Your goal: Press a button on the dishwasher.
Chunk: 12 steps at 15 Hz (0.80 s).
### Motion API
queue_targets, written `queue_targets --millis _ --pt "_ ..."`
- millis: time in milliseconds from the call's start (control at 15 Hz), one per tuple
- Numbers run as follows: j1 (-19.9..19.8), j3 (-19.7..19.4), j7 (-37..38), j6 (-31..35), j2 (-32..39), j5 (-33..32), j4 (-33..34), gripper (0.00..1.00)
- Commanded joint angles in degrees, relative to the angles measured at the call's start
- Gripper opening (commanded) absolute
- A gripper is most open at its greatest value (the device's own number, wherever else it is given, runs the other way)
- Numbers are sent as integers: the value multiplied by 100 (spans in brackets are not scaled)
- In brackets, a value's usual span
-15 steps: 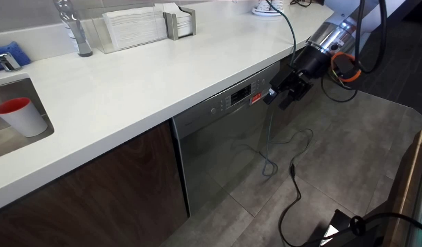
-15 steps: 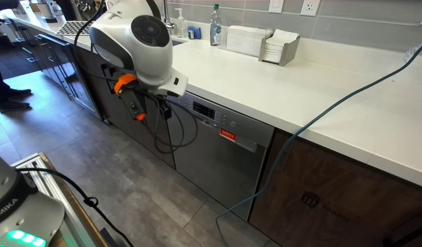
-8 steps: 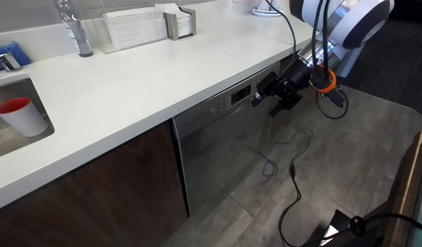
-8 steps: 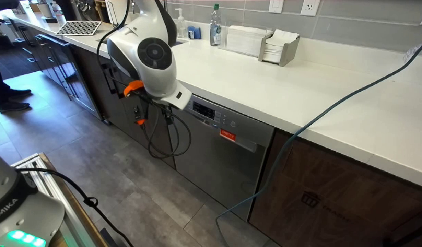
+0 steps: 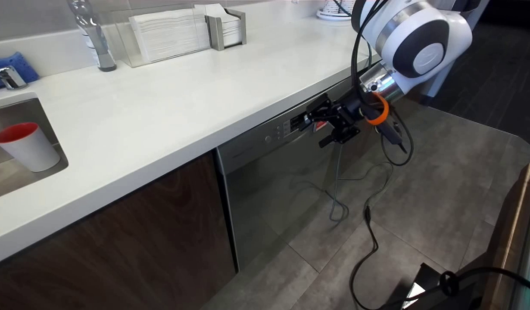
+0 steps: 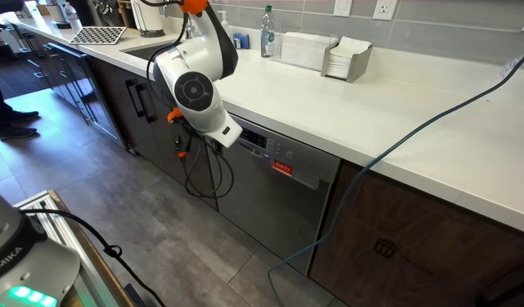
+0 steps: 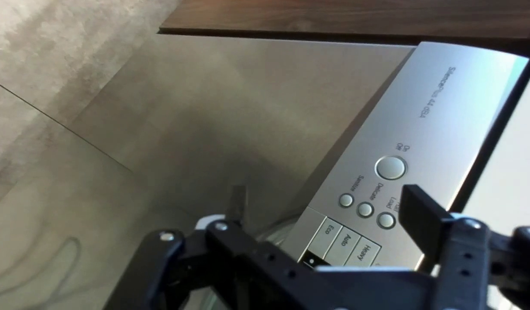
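The grey metal dishwasher [image 5: 269, 193] [image 6: 266, 204] is under the counter, with its control panel [image 7: 441, 107] along the top. In the wrist view I see a large round On/Off button [image 7: 391, 167], small round Sanitize [image 7: 346, 200], Delicate [image 7: 365, 209] and Half Load [image 7: 386, 220] buttons, and rectangular Eco, Auto and Heavy keys [image 7: 344, 243]. The dark display [image 6: 253, 137] is partly covered by my gripper [image 5: 315, 133]. My gripper [image 7: 327, 198] is open and empty; one finger appears beside the Half Load button, contact unclear. The arm mostly hides the gripper in an exterior view.
The white countertop [image 5: 183, 103] overhangs the panel. A red DIRTY label [image 6: 283, 167] is on the dishwasher front. Wooden cabinet doors [image 5: 118, 241] flank it. A loose cable loop [image 6: 208, 179] hangs from the wrist. A blue-green cable [image 6: 355, 183] crosses the front.
My gripper has moved along the dishwasher front, leftward and slightly down in an exterior view, from the panel's right end to the display. It stays open.
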Motion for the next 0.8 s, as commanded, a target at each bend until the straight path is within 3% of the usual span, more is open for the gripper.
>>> queue_targets --millis 0,533,733 --pt "-323 215 -474 -144 294 695 257 59" --pt "-456 264 -721 -657 598 1567 372 4" --pt "-461 264 -727 -823 701 1733 391 0"
